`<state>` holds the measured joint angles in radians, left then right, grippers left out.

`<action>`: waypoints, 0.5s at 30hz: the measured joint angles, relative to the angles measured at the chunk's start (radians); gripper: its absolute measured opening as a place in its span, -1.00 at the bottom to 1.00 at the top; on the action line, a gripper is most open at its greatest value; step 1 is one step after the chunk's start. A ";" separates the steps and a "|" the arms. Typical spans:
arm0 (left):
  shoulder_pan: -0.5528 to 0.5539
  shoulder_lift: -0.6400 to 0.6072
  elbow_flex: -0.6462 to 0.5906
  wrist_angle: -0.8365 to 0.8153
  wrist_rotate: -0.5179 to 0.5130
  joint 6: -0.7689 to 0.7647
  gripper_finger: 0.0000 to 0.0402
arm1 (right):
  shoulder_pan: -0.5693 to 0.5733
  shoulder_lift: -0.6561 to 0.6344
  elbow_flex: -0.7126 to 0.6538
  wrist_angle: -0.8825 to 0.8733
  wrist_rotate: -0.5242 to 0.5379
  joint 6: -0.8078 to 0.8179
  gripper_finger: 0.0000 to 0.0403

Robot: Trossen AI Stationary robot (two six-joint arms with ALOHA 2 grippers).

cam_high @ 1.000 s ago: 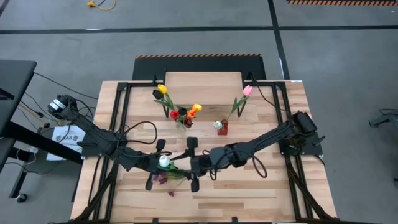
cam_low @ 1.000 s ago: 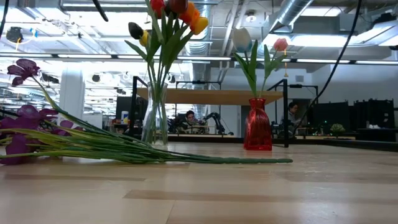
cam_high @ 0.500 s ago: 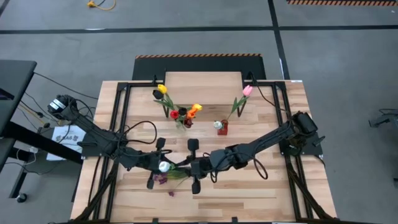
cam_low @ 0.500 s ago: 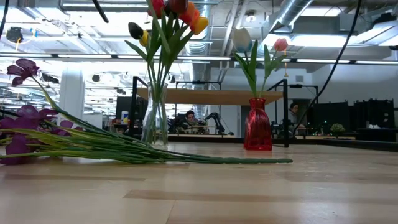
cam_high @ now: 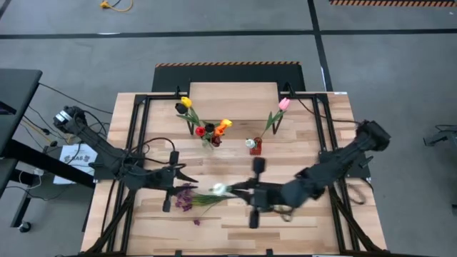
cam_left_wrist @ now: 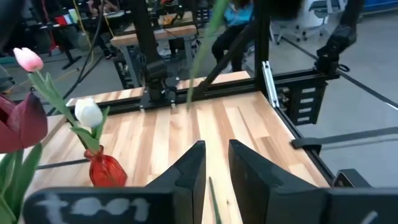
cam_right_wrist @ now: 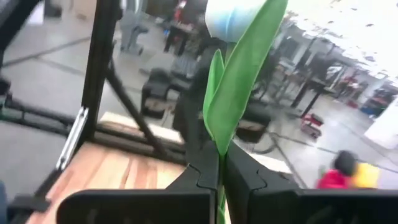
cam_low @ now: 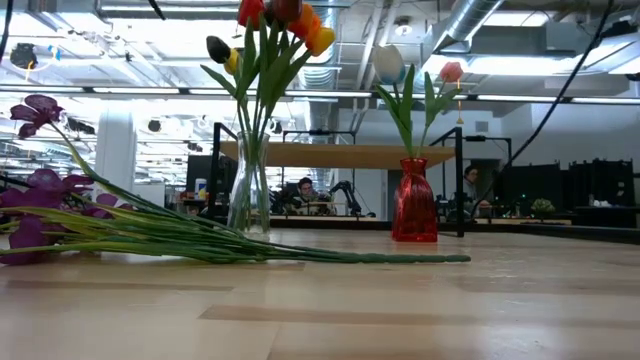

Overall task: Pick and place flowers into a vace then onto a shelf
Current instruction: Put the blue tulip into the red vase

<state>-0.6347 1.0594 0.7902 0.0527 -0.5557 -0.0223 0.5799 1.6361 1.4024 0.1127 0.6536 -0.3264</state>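
My right gripper (cam_high: 241,190) is shut on a white tulip (cam_high: 218,189) above the table's near middle; its head (cam_right_wrist: 229,17) and a green leaf (cam_right_wrist: 239,81) stick out ahead of the fingers. My left gripper (cam_high: 184,176) hovers to its left, slightly open (cam_left_wrist: 216,167), nothing held. Purple sprigs (cam_high: 186,197) lie flat on the table, stems toward the right (cam_low: 300,252). A clear vase (cam_high: 209,140) with several tulips and a red vase (cam_high: 253,147) with two stand mid-table. The shelf (cam_high: 232,93) is at the far edge. My right gripper pinches the white tulip's stem and leaf base (cam_right_wrist: 219,157) between its two fingers. The fingers come level from the table's right side. The tulip juts out past the fingertips toward the left, head leading, lifted clear of the table and the sprigs.
Black frame rails (cam_high: 139,143) run along both table sides and the back. In the low view the room behind shows desks and seated people (cam_low: 303,190). Bare planks (cam_high: 307,228) lie at the near right.
My right gripper has shut on the white tulip's stem and carried it toward the table's right edge. My left gripper, which held the tulip by its head end, has let go, opened a little and drawn back toward the left edge. The sprigs have stayed put.
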 joint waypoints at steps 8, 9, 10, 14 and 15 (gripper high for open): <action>-0.088 -0.001 -0.061 0.155 -0.190 0.034 -0.69 | 0.088 -0.223 -0.261 0.242 0.209 -0.008 -1.00; -0.101 -0.002 -0.070 0.177 -0.208 0.048 -0.69 | 0.087 -0.264 -0.329 0.324 0.209 -0.017 -1.00; -0.115 -0.004 -0.080 0.200 -0.217 0.065 -0.69 | 0.086 -0.308 -0.401 0.417 0.206 -0.030 -1.00; -0.156 -0.018 -0.110 0.271 -0.212 0.101 -0.69 | 0.082 -0.467 -0.701 0.819 0.176 -0.139 -1.00; -0.163 -0.019 -0.114 0.272 -0.212 0.103 -0.69 | 0.073 -0.496 -0.765 0.908 0.166 -0.155 -1.00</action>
<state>-0.7976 1.0402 0.6761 0.3250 -0.7678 0.0803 0.6526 1.1406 0.6373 1.0211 0.8194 -0.4818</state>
